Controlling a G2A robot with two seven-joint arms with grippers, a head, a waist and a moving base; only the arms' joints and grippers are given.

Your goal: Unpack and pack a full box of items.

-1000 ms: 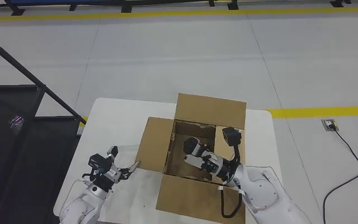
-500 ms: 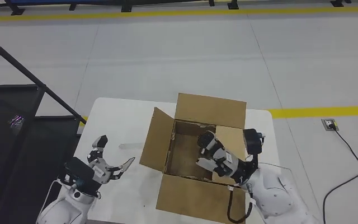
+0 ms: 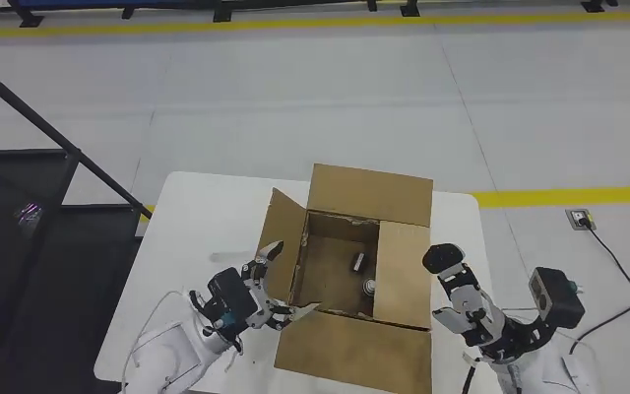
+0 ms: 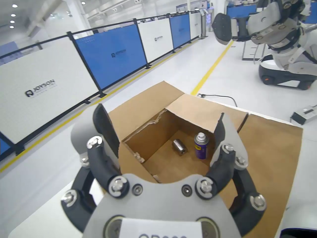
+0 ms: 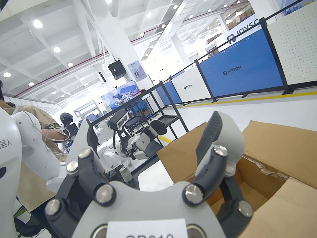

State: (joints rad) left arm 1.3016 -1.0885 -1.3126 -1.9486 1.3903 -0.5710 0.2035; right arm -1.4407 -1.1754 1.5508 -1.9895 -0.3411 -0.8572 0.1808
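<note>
The left gripper [image 3: 293,278] holds its fingers spread wide with nothing between them, at the left flap of the cardboard box [image 3: 372,195], lower left of centre in the top view. Past its fingertips, on the box floor, a small spray can [image 4: 201,147] stands upright just beside a metal cylinder [image 4: 179,147] lying on its side. The right gripper [image 3: 448,291], likewise spread and empty, hangs outside the right flap, lower right. The box sits on a white table [image 3: 197,217].
</note>
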